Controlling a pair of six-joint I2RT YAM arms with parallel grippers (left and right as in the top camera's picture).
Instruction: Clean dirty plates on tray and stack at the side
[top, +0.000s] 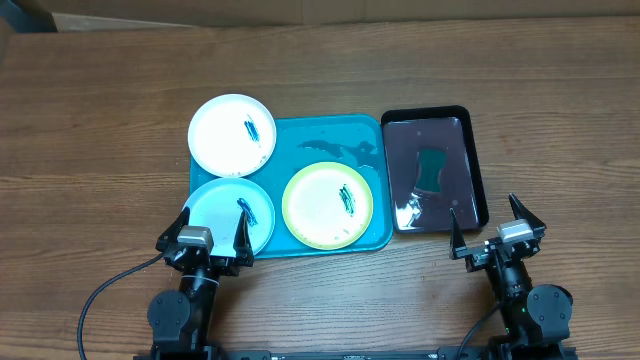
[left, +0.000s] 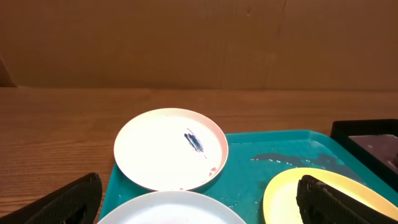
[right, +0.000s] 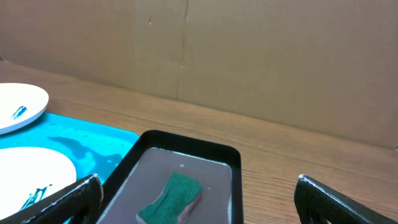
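Note:
The turquoise tray (top: 320, 150) lies mid-table with three plates on it. The white plate (top: 232, 134) sits at its back left, the pale blue plate (top: 229, 217) at its front left, the yellow-green plate (top: 328, 205) at its front right. Each has a dark blue-green smear. My left gripper (top: 204, 236) is open and empty at the near edge of the pale blue plate. My right gripper (top: 497, 229) is open and empty in front of the black tray. The left wrist view shows the white plate (left: 170, 148), pale blue plate (left: 171, 210) and yellow-green plate (left: 292, 196).
A black tray (top: 433, 168) with a purple inside stands right of the turquoise tray and holds a green sponge (top: 432, 169), also in the right wrist view (right: 171, 198). A cardboard wall (right: 249, 56) runs along the back of the wooden table (top: 90, 150).

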